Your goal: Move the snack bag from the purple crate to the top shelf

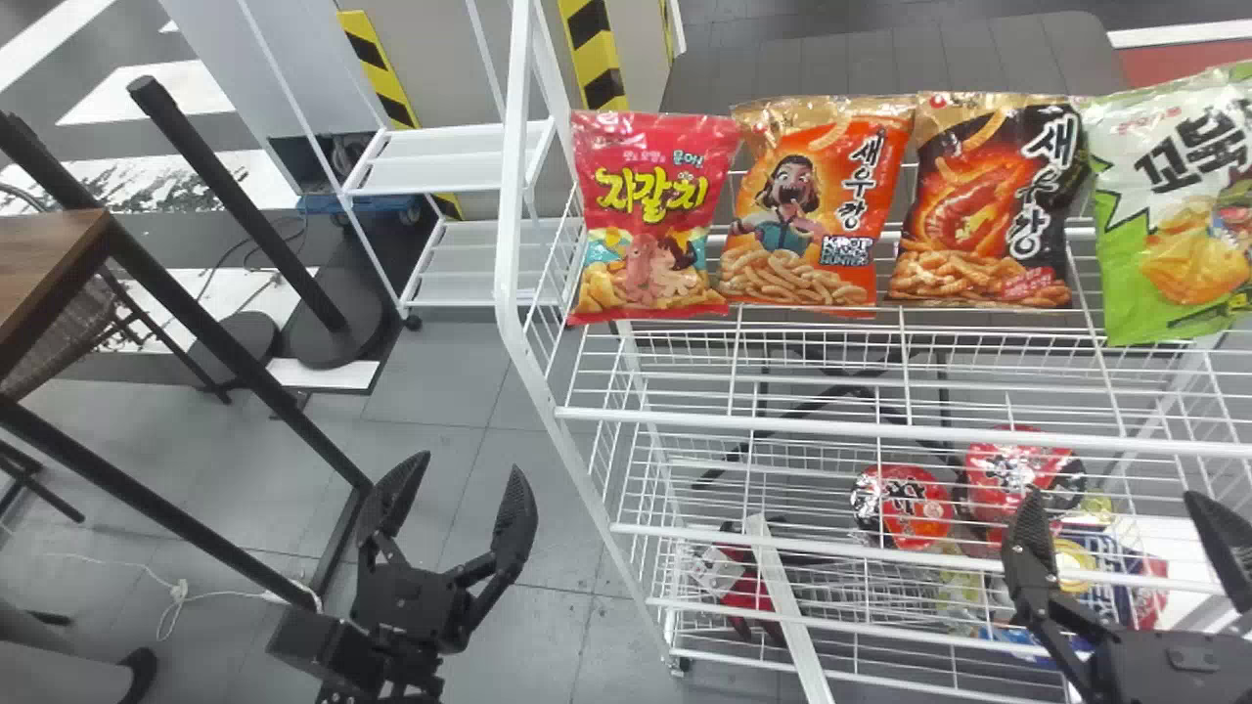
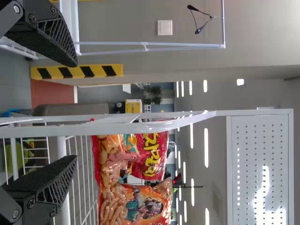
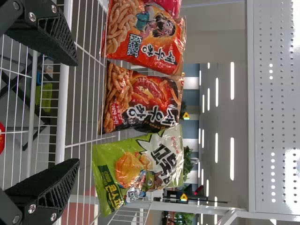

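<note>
Four snack bags stand side by side on the top shelf of the white rack, twelve to three o'clock: pink bag, orange bag, black-and-orange bag, green bag. Left end effector, seven o'clock: wide, empty. Right end effector, four o'clock: likewise.

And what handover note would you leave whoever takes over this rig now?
Left gripper: open, empty, beside the white wire rack.
Right gripper: open, empty, before the rack.
Top shelf: glossy red bag, orange bag, black bag and green bag of snacks, in a row.
Done: four bags up; which is the task's, I can't tell.
Left: confirm that, then probably just back off.
</note>
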Available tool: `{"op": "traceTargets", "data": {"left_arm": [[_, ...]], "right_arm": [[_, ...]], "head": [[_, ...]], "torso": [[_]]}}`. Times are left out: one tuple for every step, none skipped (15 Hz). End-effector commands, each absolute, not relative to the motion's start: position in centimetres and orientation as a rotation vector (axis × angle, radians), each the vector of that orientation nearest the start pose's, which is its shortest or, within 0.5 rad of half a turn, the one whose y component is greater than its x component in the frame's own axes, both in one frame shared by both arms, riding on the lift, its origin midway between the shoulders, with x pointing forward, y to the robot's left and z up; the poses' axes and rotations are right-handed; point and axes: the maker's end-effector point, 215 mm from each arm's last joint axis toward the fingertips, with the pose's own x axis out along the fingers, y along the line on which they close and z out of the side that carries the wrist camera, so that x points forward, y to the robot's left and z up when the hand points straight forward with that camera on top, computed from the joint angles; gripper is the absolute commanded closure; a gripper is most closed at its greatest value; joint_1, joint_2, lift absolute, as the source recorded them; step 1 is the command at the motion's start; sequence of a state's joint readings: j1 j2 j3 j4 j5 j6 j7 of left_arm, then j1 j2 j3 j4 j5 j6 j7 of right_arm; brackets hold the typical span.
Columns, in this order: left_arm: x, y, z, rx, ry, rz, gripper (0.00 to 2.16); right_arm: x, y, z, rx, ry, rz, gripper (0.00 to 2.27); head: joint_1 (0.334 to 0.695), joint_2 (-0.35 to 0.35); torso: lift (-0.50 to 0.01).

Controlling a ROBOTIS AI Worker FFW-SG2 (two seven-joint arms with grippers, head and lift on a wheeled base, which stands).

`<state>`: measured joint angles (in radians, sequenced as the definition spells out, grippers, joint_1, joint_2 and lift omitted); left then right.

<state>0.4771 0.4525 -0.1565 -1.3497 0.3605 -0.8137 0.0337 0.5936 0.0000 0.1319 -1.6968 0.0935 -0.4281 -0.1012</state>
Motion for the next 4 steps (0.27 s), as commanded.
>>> {"op": "traceTargets", "data": {"left_arm": [[37.38, 33.43, -43.9, 0.052, -0.071, -0.077, 0.13], [37.38, 33.43, -43.9, 0.052, -0.071, -0.077, 0.13], [37.41, 33.43, -43.83, 0.051, -0.072, -0.076, 0.13], [37.41, 33.4, -43.83, 0.051, -0.072, -0.077, 0.13]], "right_arm": [[37.32, -16.43, -43.11, -0.013, 0.032, 0.05, 0.08], [37.27, -16.42, -43.36, -0.014, 0.038, 0.05, 0.08], [37.27, -16.42, -43.27, -0.014, 0.035, 0.05, 0.08], [37.25, -16.42, -43.35, -0.014, 0.037, 0.05, 0.08]], "head": [[0.695, 0.257], [0.695, 0.257], [0.695, 0.257], [0.695, 0.257]], "torso": [[0.0], [0.0], [0.0], [0.0]]}}
